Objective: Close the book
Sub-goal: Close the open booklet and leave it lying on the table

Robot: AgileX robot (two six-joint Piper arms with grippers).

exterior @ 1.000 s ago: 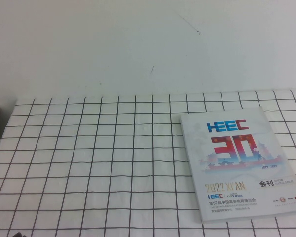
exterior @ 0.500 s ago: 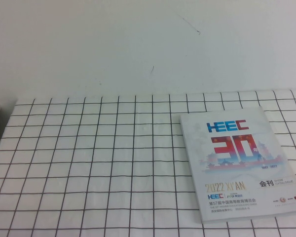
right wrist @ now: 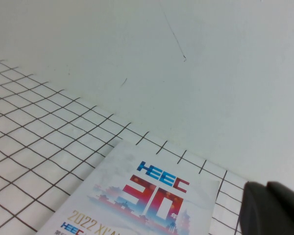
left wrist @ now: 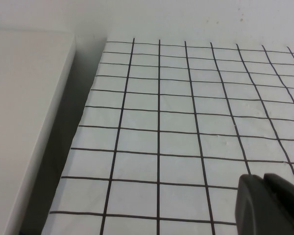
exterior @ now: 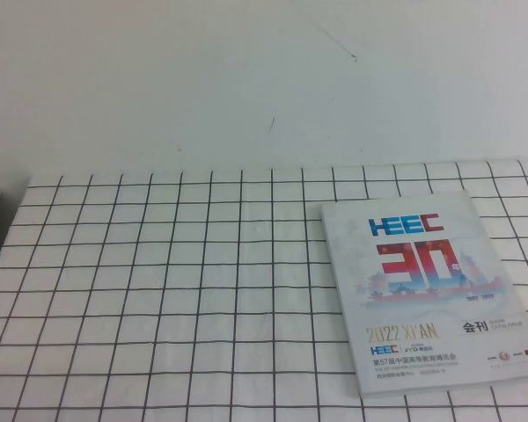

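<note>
While the book (exterior: pixel 427 294) is lying closed on the cloth's (exterior: pixel 158 264) right, the left gripper (left wrist: pixel 270 205) is hovering near its left edge and the right gripper (right wrist: pixel 274 208) near the book; wide or narrow, I cannot tell.

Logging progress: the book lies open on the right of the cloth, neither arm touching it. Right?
Not open: the high view shows the book closed, cover up, on the right of the cloth. Left pincer and right pincer show only in their wrist views' corners, clear of the book.
</note>
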